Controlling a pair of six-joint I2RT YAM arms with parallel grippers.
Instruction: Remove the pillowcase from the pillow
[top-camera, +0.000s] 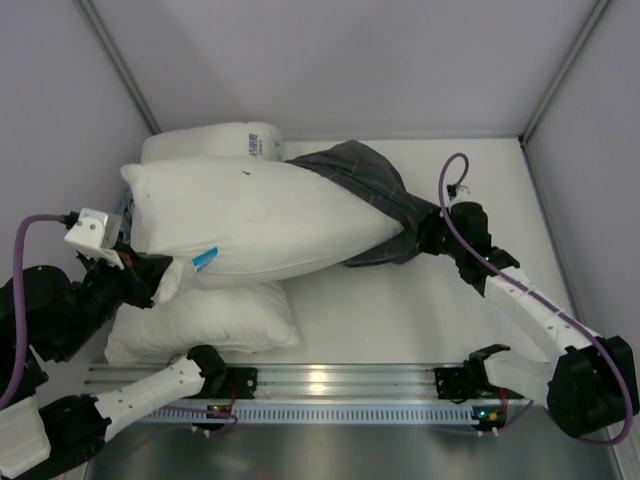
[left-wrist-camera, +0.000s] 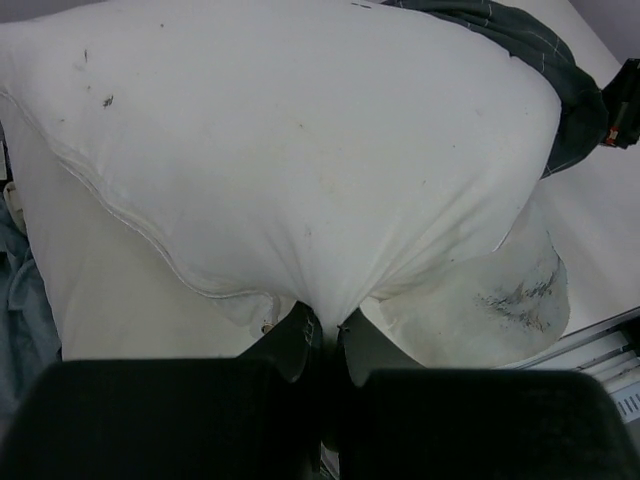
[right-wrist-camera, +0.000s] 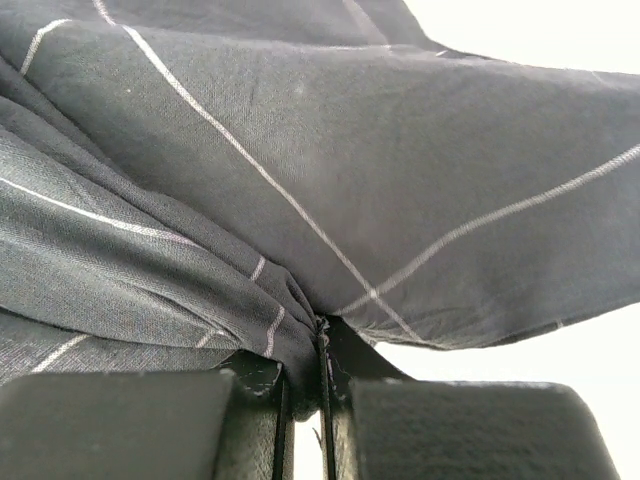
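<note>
right claw (right-wrist-camera: 322, 335) pinches pillowcase (right-wrist-camera: 330, 150), left claw (left-wrist-camera: 328, 322) pillow (left-wrist-camera: 300, 150)

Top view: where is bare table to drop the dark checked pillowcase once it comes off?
Two bare patches of white table: the near one between the plump white pillow, the rail and the right arm; a far one beyond the right gripper and dark checked pillowcase, toward the right wall. The left is crowded: two more white pillows and the left gripper.
</note>
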